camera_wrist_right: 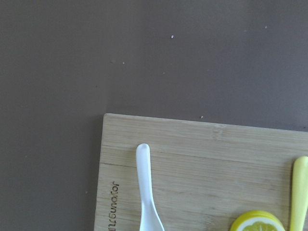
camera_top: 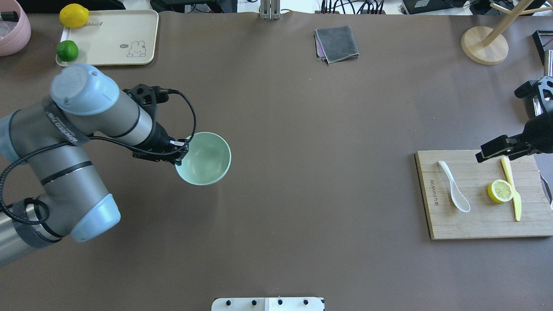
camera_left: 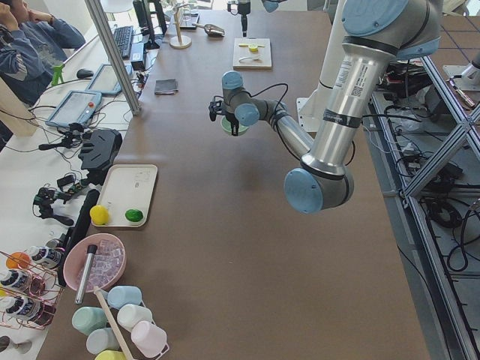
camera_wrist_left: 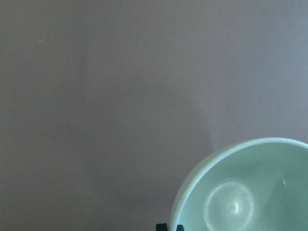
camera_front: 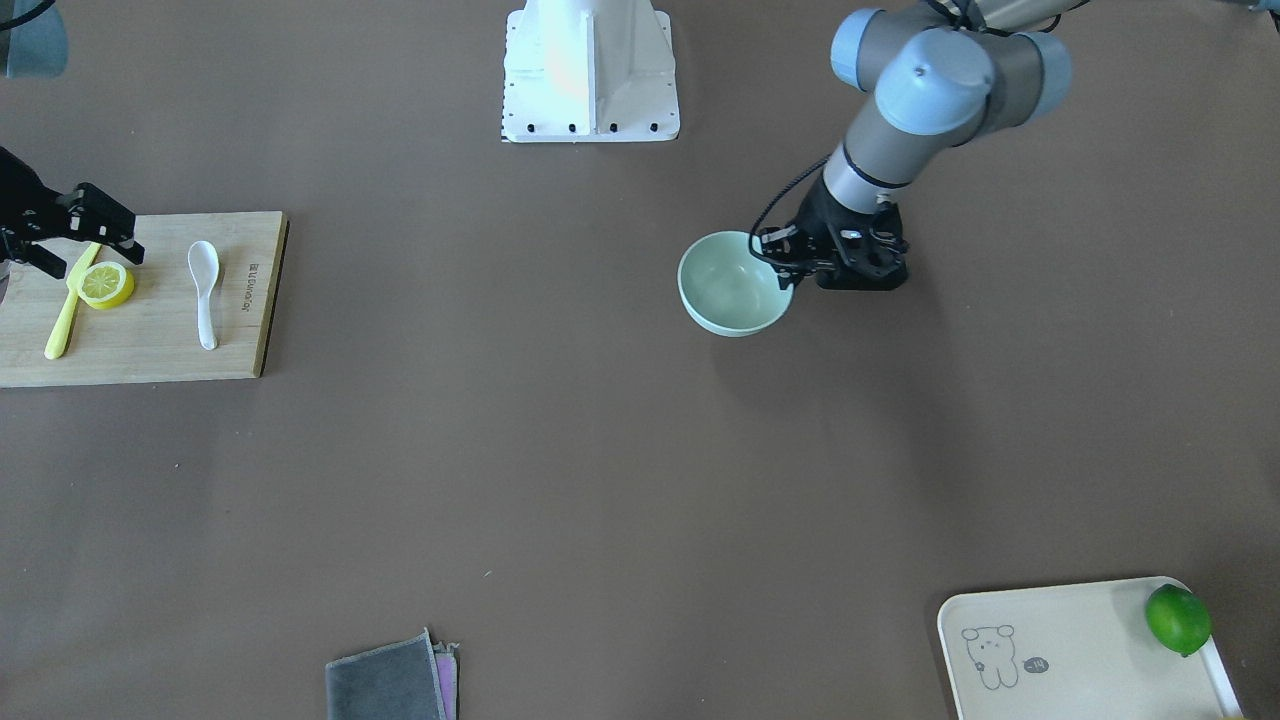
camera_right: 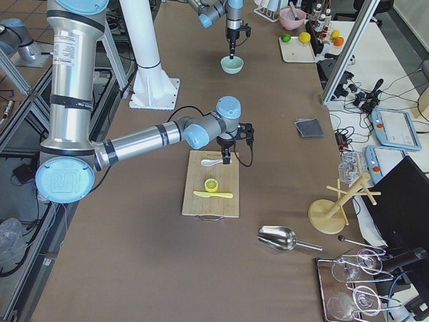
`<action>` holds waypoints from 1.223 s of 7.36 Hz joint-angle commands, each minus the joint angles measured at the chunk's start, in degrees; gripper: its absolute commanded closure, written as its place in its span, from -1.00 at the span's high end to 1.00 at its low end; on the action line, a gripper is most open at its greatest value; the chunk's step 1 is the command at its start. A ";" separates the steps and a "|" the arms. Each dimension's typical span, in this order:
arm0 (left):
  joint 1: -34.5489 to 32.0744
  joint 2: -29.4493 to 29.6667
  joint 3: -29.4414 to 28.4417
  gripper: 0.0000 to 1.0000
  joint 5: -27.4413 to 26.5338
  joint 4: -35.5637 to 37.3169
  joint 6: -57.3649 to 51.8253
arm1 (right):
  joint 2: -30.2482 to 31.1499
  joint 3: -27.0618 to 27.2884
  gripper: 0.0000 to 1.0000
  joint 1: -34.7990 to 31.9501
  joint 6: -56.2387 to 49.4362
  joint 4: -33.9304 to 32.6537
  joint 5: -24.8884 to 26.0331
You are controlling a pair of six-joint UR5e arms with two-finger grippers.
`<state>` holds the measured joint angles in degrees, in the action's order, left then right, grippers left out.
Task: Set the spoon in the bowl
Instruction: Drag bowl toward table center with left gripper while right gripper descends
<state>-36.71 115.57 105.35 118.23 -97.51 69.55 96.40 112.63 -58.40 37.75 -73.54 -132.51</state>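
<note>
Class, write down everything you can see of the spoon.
The spoon is small, white and glossy, plastic or ceramic by look, with a deep rounded scoop and a short thick handle. It lies flat on the wooden board, scoop toward the robot, near the board's printed edge, apart from the lemon half and knife. Only the board touches it; no gripper holds it.

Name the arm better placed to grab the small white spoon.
Right. The right gripper hovers over the wooden board beside the small white spoon; the left gripper grips the distant pale mint-green bowl.
</note>
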 commanded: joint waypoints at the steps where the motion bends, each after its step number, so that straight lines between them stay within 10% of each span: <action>1: 7.50 6.83 -2.68 -1.00 -6.49 1.36 6.02 | -0.25 -0.04 0.92 4.51 1.80 1.11 1.46; 9: 13.68 13.01 -9.81 -1.00 -10.74 0.22 9.64 | -5.34 -7.94 0.54 11.90 2.85 1.11 8.76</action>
<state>-23.15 128.19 95.81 107.50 -97.10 79.22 92.37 106.54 -46.61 40.64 -72.42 -123.78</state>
